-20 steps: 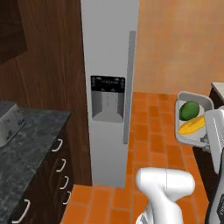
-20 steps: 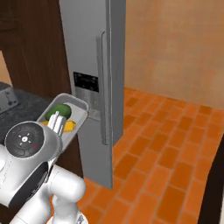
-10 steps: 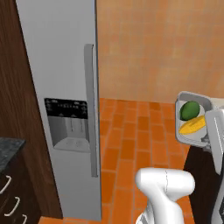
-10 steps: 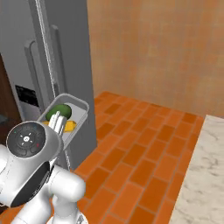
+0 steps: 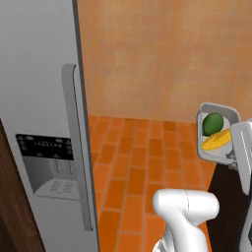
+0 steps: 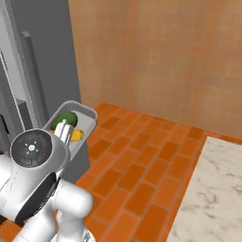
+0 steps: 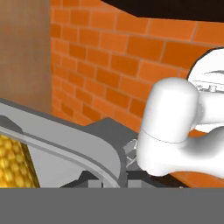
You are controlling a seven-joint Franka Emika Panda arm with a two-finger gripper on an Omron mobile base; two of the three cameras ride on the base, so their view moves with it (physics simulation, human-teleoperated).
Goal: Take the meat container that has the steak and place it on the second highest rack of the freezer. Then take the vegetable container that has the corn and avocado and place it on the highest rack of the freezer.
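My gripper [image 7: 116, 175] is shut on the rim of the grey vegetable container [image 5: 201, 133], which it holds up in the air. In the tub lie the dark-green avocado [image 5: 212, 123] and the yellow corn [image 5: 216, 142]. From the right base view the container [image 6: 88, 115] sits just past my arm's round joint, with the avocado [image 6: 64, 120] and corn [image 6: 76, 135] inside. The hand view has the container's rim [image 7: 65, 151] and the corn [image 7: 13, 162] close up. The silver-grey freezer [image 5: 39, 98] stands at the left, well apart from the container. The meat container, the steak and the racks are out of view.
The freezer has a long vertical handle [image 5: 78, 147] and a dispenser panel [image 5: 49, 162]. Orange brick floor [image 5: 142, 162] runs to a tan wall [image 5: 162, 54]. A pale marble counter [image 6: 212, 189] lies at the right. A dark cabinet [image 5: 224, 197] stands below the container.
Both base views have swung right with the base: the freezer slid left and grew, and the dark counter left view. The container stays in my grip, unchanged against the arm.
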